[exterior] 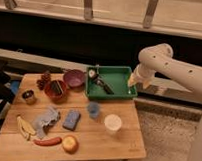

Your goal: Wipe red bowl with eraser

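Two bowls (49, 92) (74, 78), three cups (93, 110) (113, 123), one green tray (120, 81) — one pair of jaws just beside it

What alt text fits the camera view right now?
The white arm's gripper hangs at the right edge of the green tray, apart from the red bowl on the left of the wooden table. A purple bowl sits between them; a white cup, an apple and a cloth lie nearer the front.

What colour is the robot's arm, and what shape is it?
The arm is creamy white, made of fat, smooth, rounded tubes with a round joint that has small dark dots. Its gripper, at the green tray's edge, looks pale too. No cables or writing show.
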Available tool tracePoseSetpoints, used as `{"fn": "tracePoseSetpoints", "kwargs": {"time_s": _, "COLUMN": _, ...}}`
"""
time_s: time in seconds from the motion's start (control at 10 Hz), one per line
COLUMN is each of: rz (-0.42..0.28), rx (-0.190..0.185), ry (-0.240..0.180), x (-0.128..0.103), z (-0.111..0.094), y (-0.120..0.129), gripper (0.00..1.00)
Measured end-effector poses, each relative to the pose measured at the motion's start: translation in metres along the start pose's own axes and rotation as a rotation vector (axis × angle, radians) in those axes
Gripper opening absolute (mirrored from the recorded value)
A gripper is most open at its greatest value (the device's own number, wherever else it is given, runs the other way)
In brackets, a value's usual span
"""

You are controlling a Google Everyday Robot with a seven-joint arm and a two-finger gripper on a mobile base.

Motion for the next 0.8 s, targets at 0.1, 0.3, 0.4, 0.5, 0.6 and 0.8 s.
{"fn": "tracePoseSetpoints", "kwargs": {"time_s": 0.1, "rz": 0.0, "rx": 0.0, "ry": 0.0, "x": 0.0, "z": 0.0, "y": 0.0, "gripper": 0.6}}
{"fn": "tracePoseSetpoints", "kwargs": {"time_s": 0.3, "rz": -0.006, "rx": 0.008, "ry": -0.006, "x": -0.001, "z": -0.001, "y": 0.0, "gripper": 0.6}}
{"fn": "tracePoseSetpoints", "kwargs": {"time_s": 0.4, "rz": -0.018, "rx": 0.017, "ry": -0.019, "x": -0.008, "z": -0.004, "y": 0.001, "gripper": 0.6}}
{"fn": "tracePoseSetpoints", "kwargs": {"time_s": 0.5, "rz": -0.043, "rx": 0.022, "ry": -0.032, "x": -0.016, "z": -0.007, "y": 0.012, "gripper": 0.6}}
{"fn": "tracePoseSetpoints", "kwargs": {"time_s": 0.6, "rz": -0.076, "rx": 0.027, "ry": -0.046, "x": -0.022, "z": -0.011, "y": 0.026, "gripper": 0.6}}
{"fn": "tracePoseSetpoints", "kwargs": {"time_s": 0.8, "rz": -0.168, "rx": 0.028, "ry": -0.074, "x": -0.037, "z": -0.016, "y": 0.076, "gripper": 0.6}}
